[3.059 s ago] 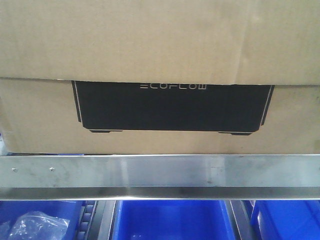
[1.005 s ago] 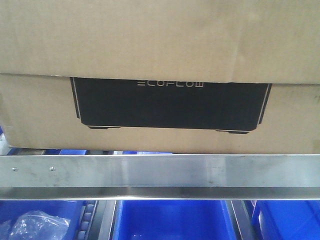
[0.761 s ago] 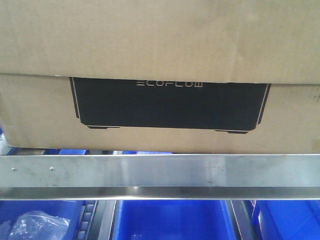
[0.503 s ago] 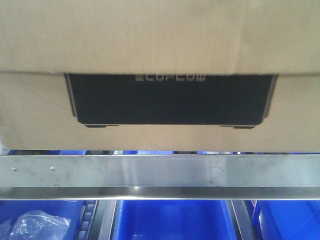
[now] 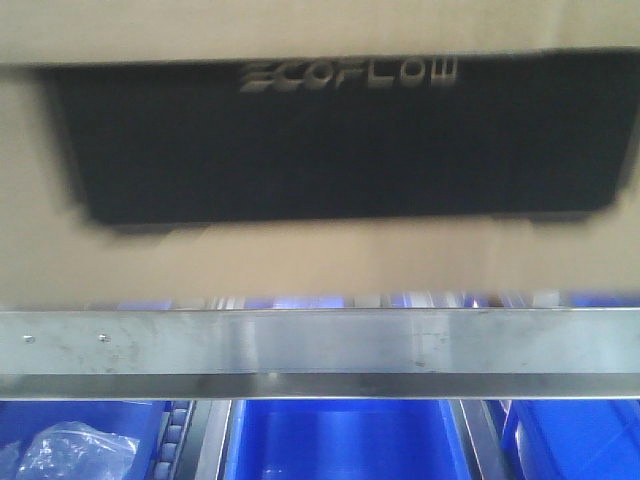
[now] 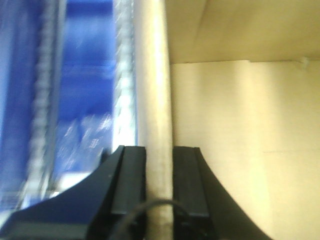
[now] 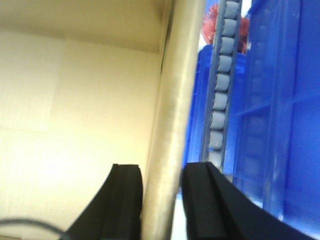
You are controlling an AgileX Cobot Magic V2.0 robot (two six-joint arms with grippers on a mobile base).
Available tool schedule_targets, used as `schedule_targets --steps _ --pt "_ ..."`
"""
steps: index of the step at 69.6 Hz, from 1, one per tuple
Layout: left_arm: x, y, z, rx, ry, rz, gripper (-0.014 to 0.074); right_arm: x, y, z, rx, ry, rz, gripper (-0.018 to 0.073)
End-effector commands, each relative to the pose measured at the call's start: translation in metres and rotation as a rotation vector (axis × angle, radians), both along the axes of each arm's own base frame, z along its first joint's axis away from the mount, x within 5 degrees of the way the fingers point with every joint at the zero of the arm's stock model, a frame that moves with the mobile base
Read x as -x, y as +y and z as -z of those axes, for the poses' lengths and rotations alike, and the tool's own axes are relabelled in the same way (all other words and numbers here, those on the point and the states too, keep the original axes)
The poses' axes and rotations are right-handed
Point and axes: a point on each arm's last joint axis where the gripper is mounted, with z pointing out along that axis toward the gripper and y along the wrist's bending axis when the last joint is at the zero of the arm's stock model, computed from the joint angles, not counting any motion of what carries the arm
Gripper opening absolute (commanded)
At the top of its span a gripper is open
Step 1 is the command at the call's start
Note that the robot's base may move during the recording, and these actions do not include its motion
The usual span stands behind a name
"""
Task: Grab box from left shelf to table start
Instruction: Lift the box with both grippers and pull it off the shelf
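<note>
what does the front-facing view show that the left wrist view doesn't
Only front-facing: the black ECOFLOW panel on the box, the shelf's silver rail, and a clear bag in one of the blue bins. Only left wrist: the left gripper, its fingers closed on a vertical edge of the box. Both: brown cardboard and blue plastic, though the blue is blurred in the wrist view.

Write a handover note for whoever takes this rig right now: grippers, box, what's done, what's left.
Left gripper: clamped on a side edge of the box.
Right gripper: clamped on its other side edge.
Box: blurred, filling the front view, its bottom seemingly just above the shelf rail.
Done: box gripped by both arms.
Left: draw it clear and set it on the table, not in view.
</note>
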Motion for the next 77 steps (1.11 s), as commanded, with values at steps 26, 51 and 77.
schedule_targets --steps 26,51,77 --pt "0.048 -0.008 0.007 0.156 -0.107 0.116 -0.0096 0.086 -0.003 0.021 -0.105 -0.199 -0.014 0.0058" --pt "0.079 0.007 -0.012 0.202 -0.233 0.205 -0.0096 0.124 -0.006 0.006 -0.145 -0.330 -0.027 0.0058" --pt "0.085 0.014 -0.026 0.253 -0.371 0.235 -0.0096 0.123 -0.004 -0.005 -0.193 -0.453 -0.037 0.0058"
